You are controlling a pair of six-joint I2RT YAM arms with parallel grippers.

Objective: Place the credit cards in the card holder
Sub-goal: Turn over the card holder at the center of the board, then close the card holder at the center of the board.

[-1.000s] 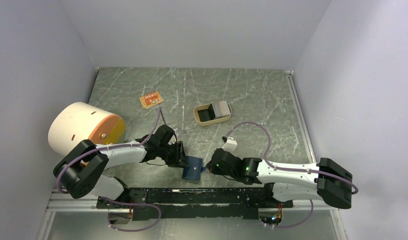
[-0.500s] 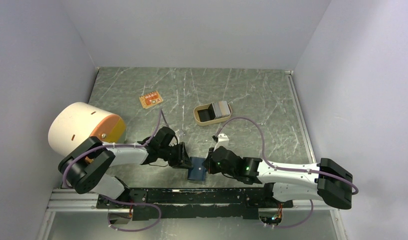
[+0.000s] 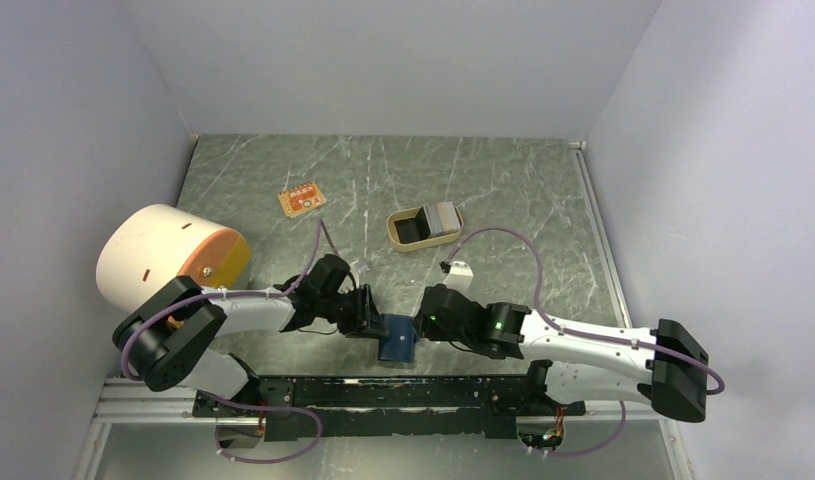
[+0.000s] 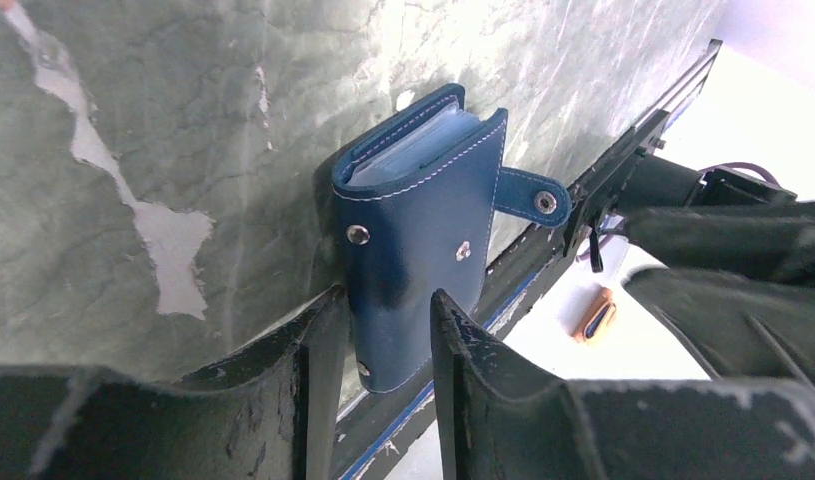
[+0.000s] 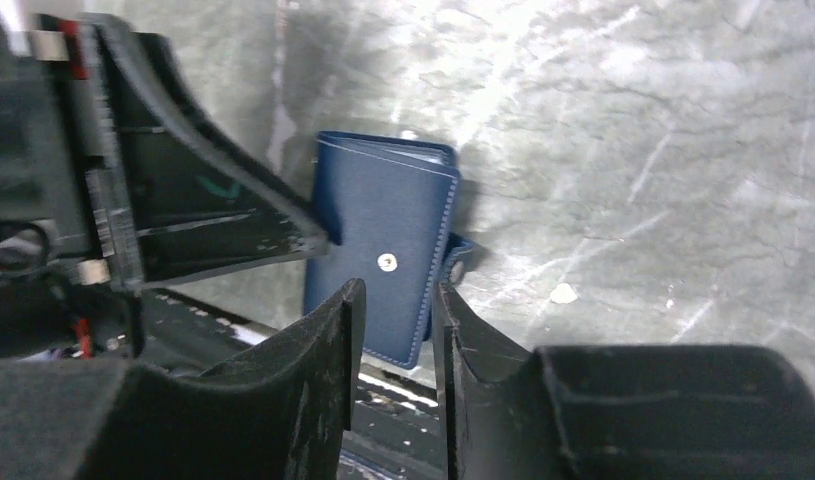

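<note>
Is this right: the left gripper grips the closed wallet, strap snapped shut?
Not quite. The left gripper does grip the closed wallet, but the strap is unsnapped: its tab sticks out free at the side, snap exposed. The left wrist view shows it.

No readable text anywhere. The small orange board (image 3: 301,200), well beyond the left gripper (image 3: 371,320), carries white marks, too small to read.

Wallet (image 4: 413,230) bottom hid behind my L fingers (image 4: 318,400); my R fingers (image 5: 323,380) cover its lower edge too. Cards (image 3: 444,217) in tray (image 3: 391,232) too small to count from top cam.
</note>
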